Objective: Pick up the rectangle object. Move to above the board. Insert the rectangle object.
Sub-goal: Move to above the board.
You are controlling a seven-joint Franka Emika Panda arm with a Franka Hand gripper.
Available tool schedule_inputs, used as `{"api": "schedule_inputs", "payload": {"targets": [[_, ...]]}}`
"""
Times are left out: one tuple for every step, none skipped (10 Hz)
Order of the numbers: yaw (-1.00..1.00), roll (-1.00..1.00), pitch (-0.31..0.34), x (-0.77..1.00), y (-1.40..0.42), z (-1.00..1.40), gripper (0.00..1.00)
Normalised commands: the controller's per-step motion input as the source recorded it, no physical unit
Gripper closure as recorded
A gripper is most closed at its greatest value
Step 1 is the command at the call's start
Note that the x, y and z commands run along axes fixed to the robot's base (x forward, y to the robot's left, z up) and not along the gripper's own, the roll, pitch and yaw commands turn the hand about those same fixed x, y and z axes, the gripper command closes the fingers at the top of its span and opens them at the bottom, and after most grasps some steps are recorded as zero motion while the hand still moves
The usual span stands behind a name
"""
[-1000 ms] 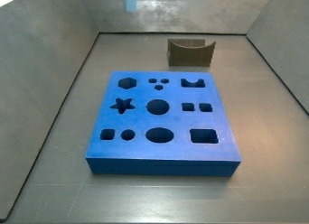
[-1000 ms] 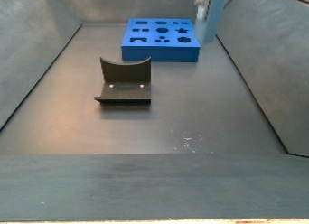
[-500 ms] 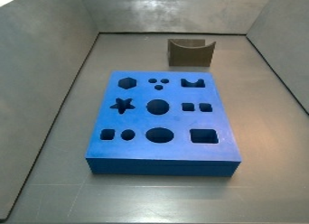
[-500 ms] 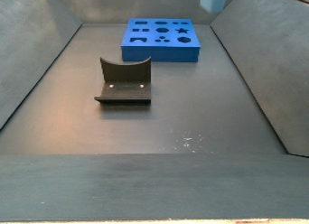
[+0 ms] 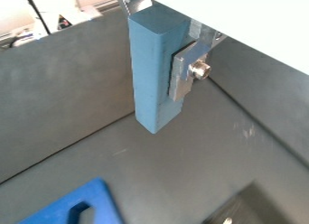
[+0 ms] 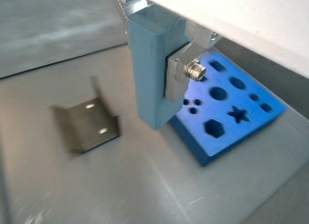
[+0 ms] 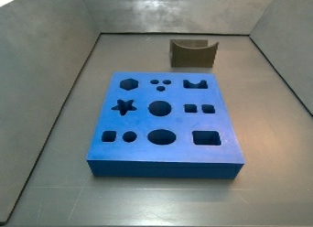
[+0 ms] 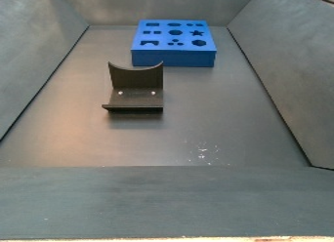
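Note:
My gripper (image 5: 154, 60) is shut on the rectangle object (image 5: 151, 74), a tall pale blue block that hangs upright between the fingers (image 5: 183, 72), high above the floor. It shows the same way in both wrist views, block (image 6: 151, 70) and gripper (image 6: 157, 70). The gripper and the block are out of both side views, but for the block's tip at the top edge of one. The board (image 7: 163, 121), a bright blue slab with star, circle, hexagon and square holes, lies flat on the floor. It shows in both side views (image 8: 175, 41) and below the block in a wrist view (image 6: 229, 106). A corner shows in a wrist view (image 5: 79, 208).
The fixture (image 8: 133, 88), a dark L-shaped bracket on a base plate, stands on the floor away from the board. It also shows in a side view (image 7: 192, 52) and a wrist view (image 6: 85, 126). Grey walls (image 7: 55, 93) ring the floor.
One second ago the pale blue block and gripper showed at the top edge of both side views. They have risen almost out of those views. The board and fixture have not moved.

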Motion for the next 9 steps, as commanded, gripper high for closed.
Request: {"api": "schedule_inputs", "payload": {"targets": [[-1.0,0.29,0.214,0.31,-1.0,-0.33,1.0],[-1.0,0.32,0.217,0.32,-1.0,-0.33,1.0],[-0.68,0.34,0.213,0.33,-1.0,-0.34,1.0],[-0.42,0.23,0.163,0.34,-1.0,-0.34,1.0],[-0.18,0.15,0.097,0.35,-1.0,-0.34,1.0],[-0.09,0.13,0.07,0.36,-1.0,-0.35,1.0],[-0.05,0.14,0.057,0.37,-1.0,-0.35,1.0],[-0.02,0.13,0.041,0.38,-0.9,-0.32,1.0],[-0.01,0.13,0.033,0.32,-0.69,-0.25,1.0]]}}
